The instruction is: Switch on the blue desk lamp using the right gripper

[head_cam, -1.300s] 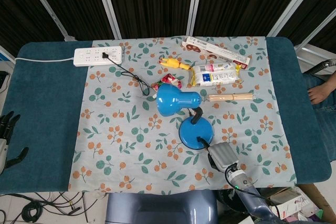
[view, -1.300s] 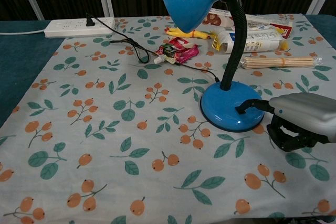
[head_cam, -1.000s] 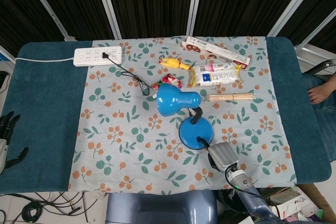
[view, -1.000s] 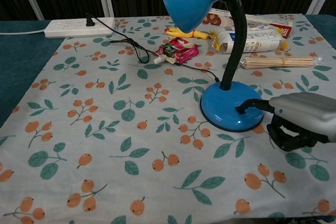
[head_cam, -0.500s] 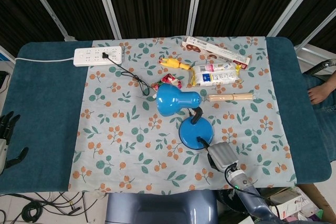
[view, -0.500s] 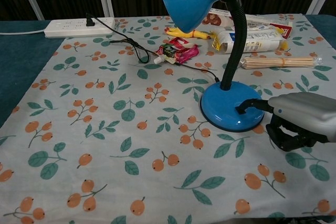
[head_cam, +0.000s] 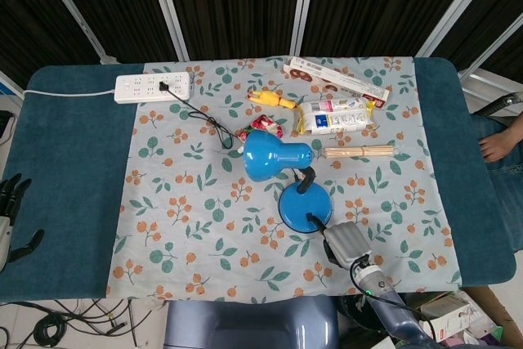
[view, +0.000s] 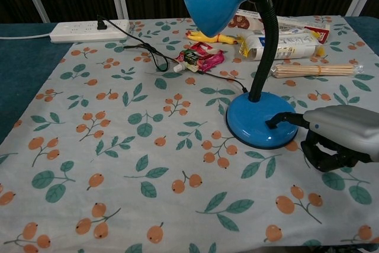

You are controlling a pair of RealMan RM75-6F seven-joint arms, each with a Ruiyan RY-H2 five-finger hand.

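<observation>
From the head view, the glossy blue desk lamp with a black gooseneck [head_cam: 290,177] stands near the middle of the leaf-and-berry printed tablecloth [head_cam: 188,226], its round base toward the near edge and its shade leaning left. The grey-backed right hand [head_cam: 346,243] sits just beside the base on the near right, one dark finger reaching onto the base's rim. Far left, at the table's edge, the dark left hand [head_cam: 11,210] lies off the cloth with its fingers spread and nothing in them. A white power strip [head_cam: 154,87] rests at the far left of the cloth, the lamp's black cord [head_cam: 208,123] running from it. Down in the chest view, the right hand [view: 337,137] comes in from the right: one finger stretched out flat onto the lamp [view: 249,57] base, tip touching the blue surface, the rest curled under the palm, gripping nothing. Behind the lamp lie a bundle of wooden skewers [view: 314,70] and a red snack packet [view: 198,60].
</observation>
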